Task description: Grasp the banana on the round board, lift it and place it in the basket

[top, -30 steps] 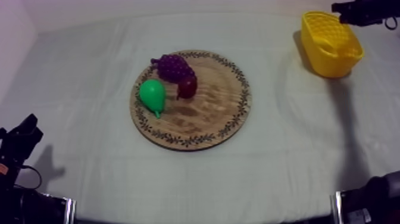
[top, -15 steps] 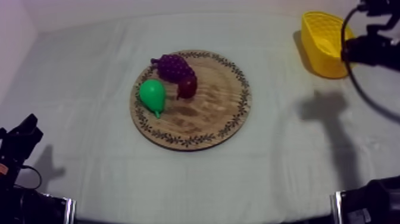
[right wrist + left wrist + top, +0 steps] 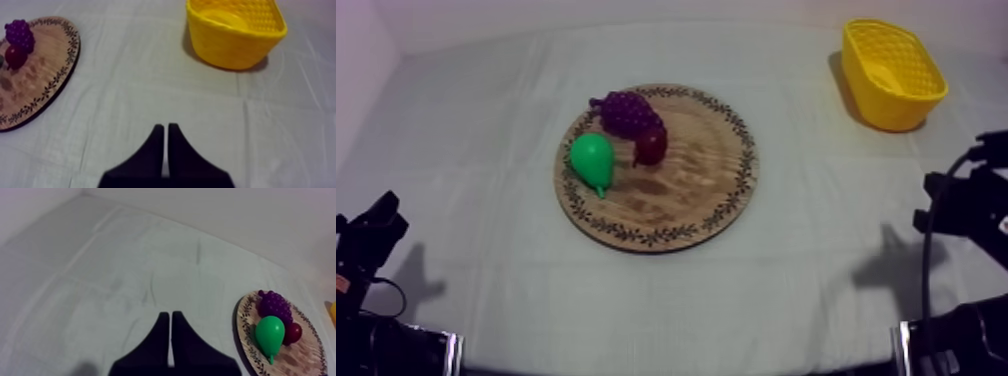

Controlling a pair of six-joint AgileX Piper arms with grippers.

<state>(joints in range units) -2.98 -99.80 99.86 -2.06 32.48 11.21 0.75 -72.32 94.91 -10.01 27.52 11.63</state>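
1. Three toy fruits sit on the round wooden board (image 3: 686, 200): a green pear (image 3: 593, 160), a bunch of grapes (image 3: 626, 110) and a small red fruit (image 3: 651, 147), clustered close together on its far left part.
2. The yellow basket (image 3: 896, 110) stands at the far right of the counter (image 3: 816, 270), well apart from the board. A paler curved shape lies on its floor. I take it for the banana (image 3: 225, 17), though yellow on yellow makes that hard to be sure of.
3. The right end effector (image 3: 165, 129) has its fingers pressed together into a narrow wedge and grips nothing. It hangs over bare cloth, with the board to one side and the basket to the other.
4. The left end effector (image 3: 170, 315) is likewise closed to a narrow wedge and empty. It sits low at its own side, over bare cloth and apart from the board.
5. Judged from this, the task looks finished: the banana is in the basket, neither arm carries anything, and the other fruit lie undisturbed. At most the right arm has to settle at rest.
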